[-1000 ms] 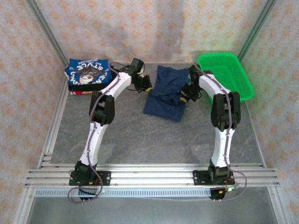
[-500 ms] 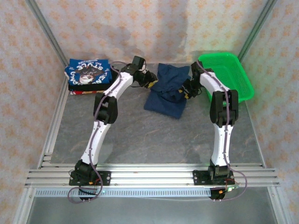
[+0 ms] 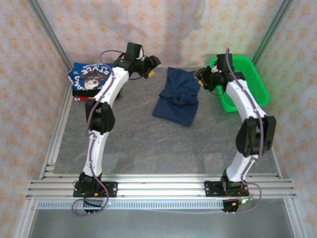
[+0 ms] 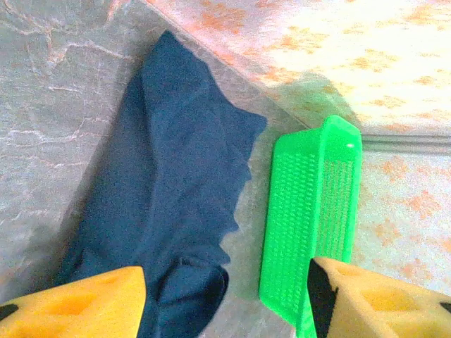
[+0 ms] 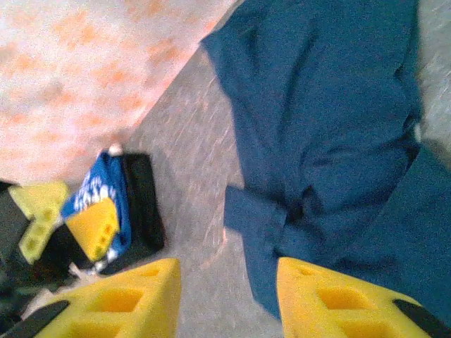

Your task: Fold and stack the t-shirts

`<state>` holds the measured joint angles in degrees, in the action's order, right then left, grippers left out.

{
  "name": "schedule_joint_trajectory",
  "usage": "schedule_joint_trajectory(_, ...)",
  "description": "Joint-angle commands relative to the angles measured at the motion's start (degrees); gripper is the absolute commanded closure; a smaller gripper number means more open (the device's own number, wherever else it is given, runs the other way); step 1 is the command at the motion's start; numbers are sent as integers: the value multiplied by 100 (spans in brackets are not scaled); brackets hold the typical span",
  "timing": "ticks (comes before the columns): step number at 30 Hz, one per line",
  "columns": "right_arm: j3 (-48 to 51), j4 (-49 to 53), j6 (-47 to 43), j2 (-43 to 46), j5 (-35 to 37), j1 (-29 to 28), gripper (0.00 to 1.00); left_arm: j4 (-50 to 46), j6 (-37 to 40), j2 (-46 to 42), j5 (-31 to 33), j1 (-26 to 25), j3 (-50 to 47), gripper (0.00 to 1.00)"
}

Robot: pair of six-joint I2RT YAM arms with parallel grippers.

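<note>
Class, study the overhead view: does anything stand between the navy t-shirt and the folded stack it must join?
Yes, the left arm. It crosses the right edge of the stack, and the left gripper hangs open between the stack and the navy t-shirt.

Seen from above, the stack of folded t-shirts (image 3: 90,80) sits on the desk (image 3: 148,144) in the upper left of the frame, at the back corner. The loose t-shirt (image 3: 177,99) lies on the desk at upper centre, well apart from the stack. The basket (image 3: 247,79) stands at upper right, near the loose t-shirt's right edge but not touching it.
</note>
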<state>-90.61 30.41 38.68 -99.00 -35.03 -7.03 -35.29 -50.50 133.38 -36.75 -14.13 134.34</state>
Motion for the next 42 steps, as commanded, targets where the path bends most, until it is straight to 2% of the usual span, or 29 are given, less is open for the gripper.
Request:
schedule_joint_trajectory(1, 1020, -378, 119, 144, -159, -439, 76, -340, 771, -898, 256, -184, -1237, 43)
schedule_joint_trajectory(3, 1468, -780, 355, 108, -182, -601, 88, -88, 880, -1331, 209, -258, -2173, 57)
schedule_joint_trajectory(5, 1835, -1310, 604, -45, -302, -736, 94, -11, 1019, -1556, 170, -379, -2883, 76)
schedule_joint_trajectory(7, 1967, -1577, 686, -228, -277, -844, 97, -13, 1165, -1571, 97, -515, -3341, 87)
schedule_joint_trajectory(10, 1957, -1655, 699, -561, -225, -887, 100, 15, 1262, -1379, 1, -642, -3646, 96)
schedule_joint_trajectory(13, 1887, -1690, 681, -851, -196, -879, 100, 17, 1284, -1060, 19, -728, -3503, 97)
schedule_joint_trajectory(21, 1376, -1656, 726, -1625, 120, -754, 100, -66, 1033, 145, 242, -870, -2263, 97)
schedule_joint_trajectory(26, 923, -1663, 746, -1984, 271, -572, 100, -221, 880, 825, 366, -872, -1090, 96)
schedule_joint_trajectory(29, 714, -1835, 865, -2144, 356, -406, 100, -546, 809, 1404, 422, -833, -74, 96)
schedule_joint_trajectory(33, 401, -2388, 1125, -2164, 271, -196, 94, -464, 541, 1767, 181, -749, 812, 93)
schedule_joint_trajectory(38, -189, -2166, 1138, -2240, 603, 97, 81, -429, 658, 1681, 32, -727, 913, 85)
schedule_joint_trajectory(42, -484, -1995, 1098, -2172, 553, 146, 78, -504, 912, 1375, 146, -648, 192, 79)
